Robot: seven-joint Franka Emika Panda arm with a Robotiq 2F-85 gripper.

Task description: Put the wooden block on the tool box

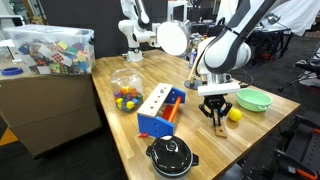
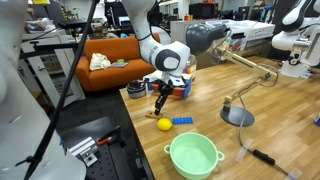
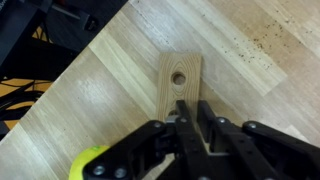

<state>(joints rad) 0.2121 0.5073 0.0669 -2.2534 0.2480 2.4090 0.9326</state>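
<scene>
Our gripper (image 3: 190,118) is clenched on the near end of the wooden block (image 3: 172,92). The two fingers stand close together across it in the wrist view. The block's long axis runs straight away from the fingertips, its dark hole toward the far end. In an exterior view the block (image 1: 220,126) lies flat beneath the claw, on or just over the table (image 1: 262,128). We cannot tell whether it touches the wood. The yellow ball (image 1: 235,114) lies just beside it.

The coming move turns on the tool box (image 1: 160,110). It sits well apart from the claw, across bare table, away from the ball, with its pale top bar facing up. We judge the block must be raised above that bar before crossing. The arm (image 1: 228,50) stands over the grasp, wrist pointing down at a tilt.
</scene>
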